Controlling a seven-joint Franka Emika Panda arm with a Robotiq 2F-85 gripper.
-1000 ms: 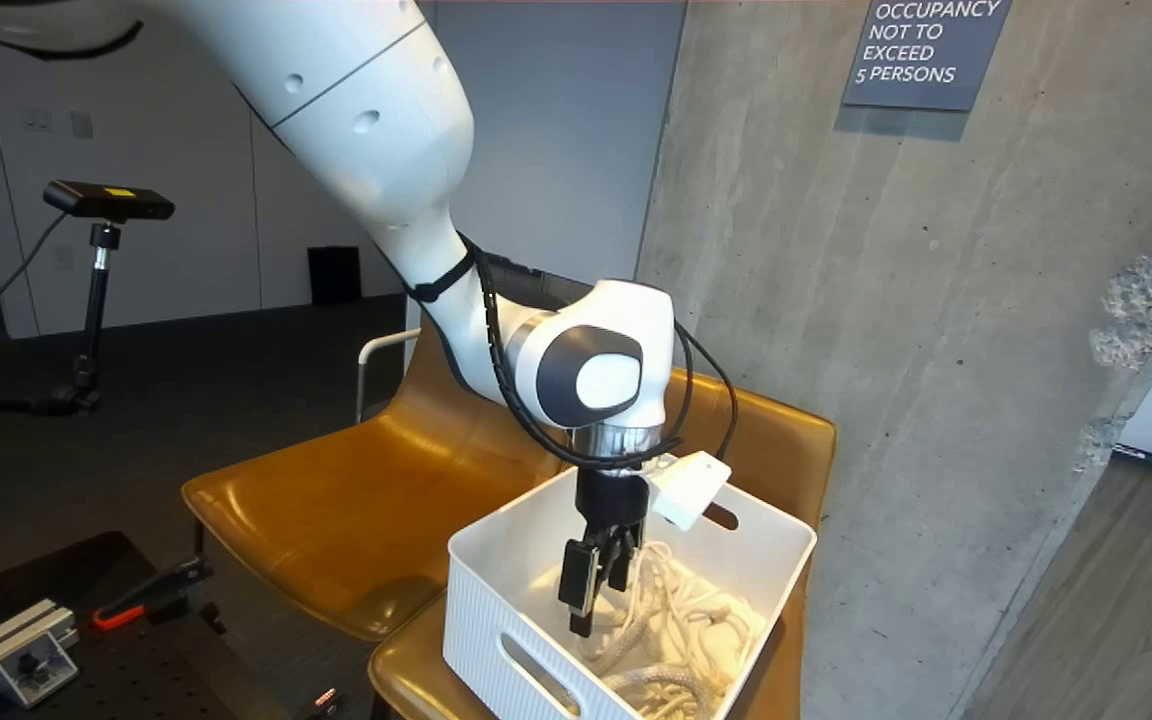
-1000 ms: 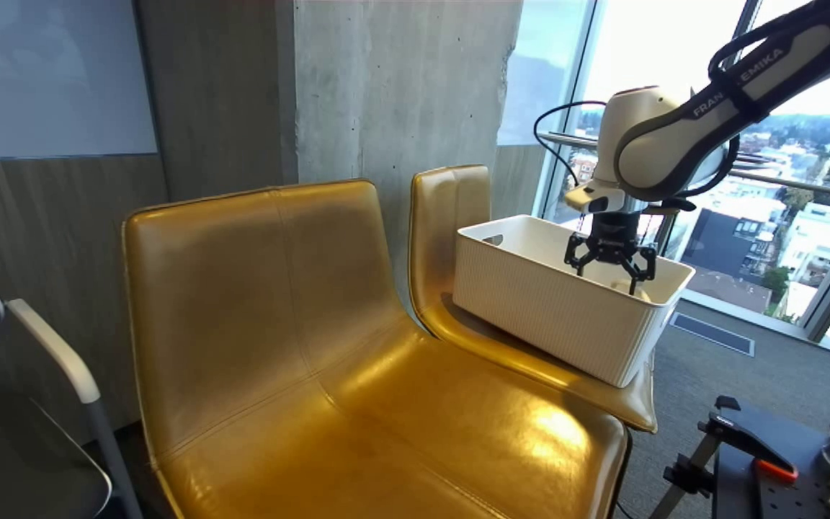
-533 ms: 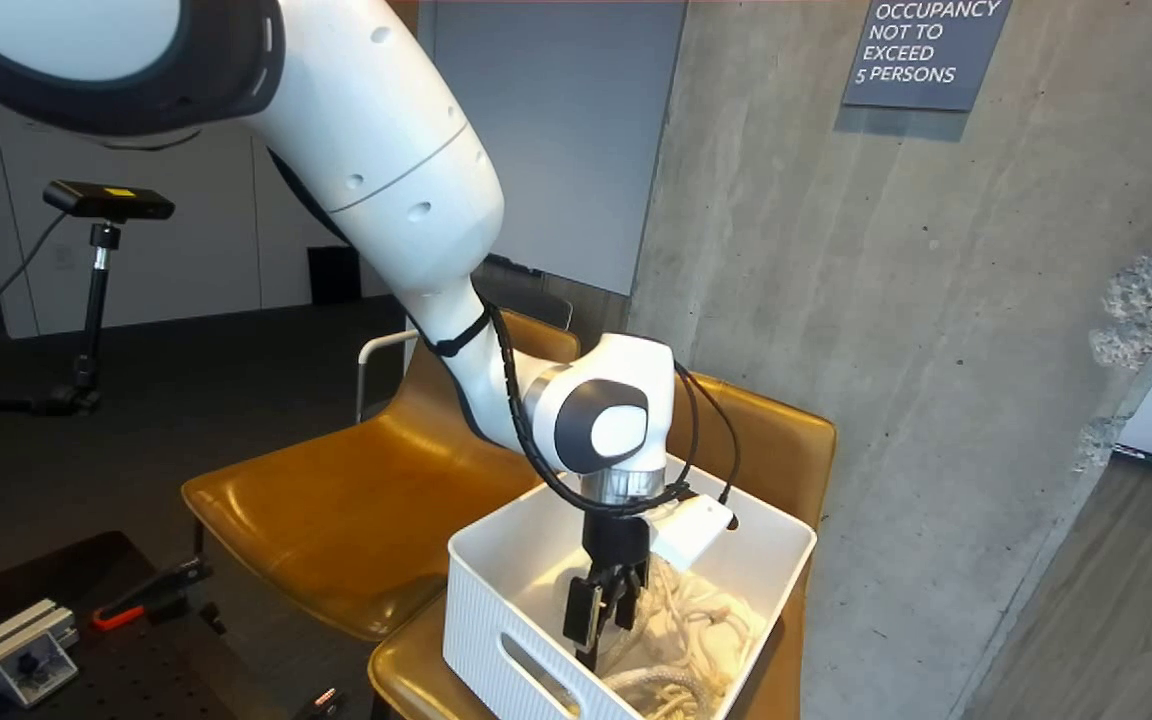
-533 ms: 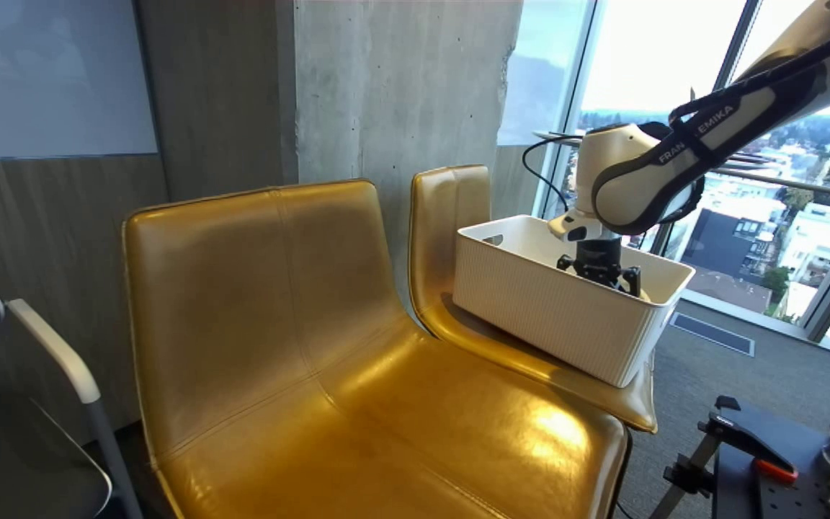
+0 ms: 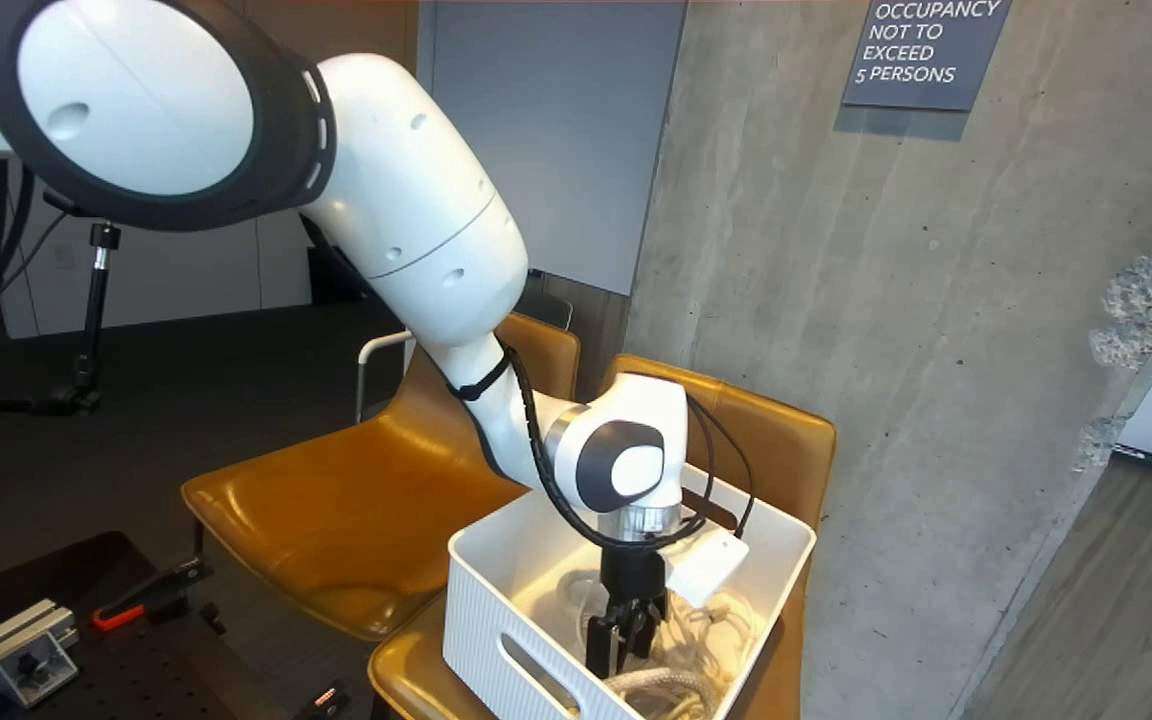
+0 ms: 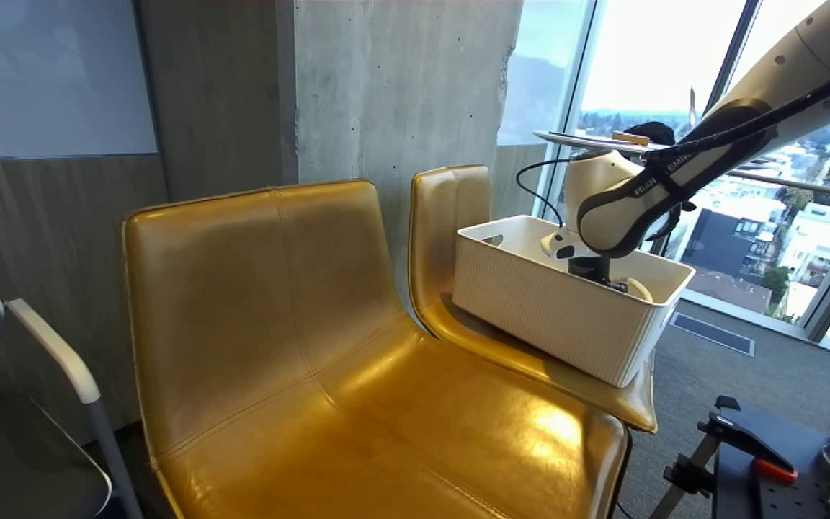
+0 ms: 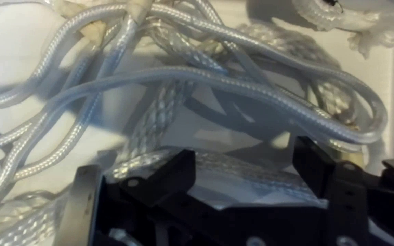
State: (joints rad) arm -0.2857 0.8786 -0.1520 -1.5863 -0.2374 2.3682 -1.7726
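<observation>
Your gripper (image 7: 245,162), inside the white bin (image 6: 552,310), stands spread, a thick rope (image 7: 231,165) showing across its gap; thin cord (image 7: 197,74) loops at twelve o'clock in the wrist view. Your reach looks done, the grasp not yet.

- Wrist view: close above the claw (image 7: 246,165), facing ropes (image 7: 183,71).
- Exterior view: downward, wall (image 5: 886,300) beyond claw.
- Exterior view: over chair (image 6: 242,303), windows (image 6: 653,58) beyond claw.
- Both exterior views share the box (image 5: 481,610).
</observation>
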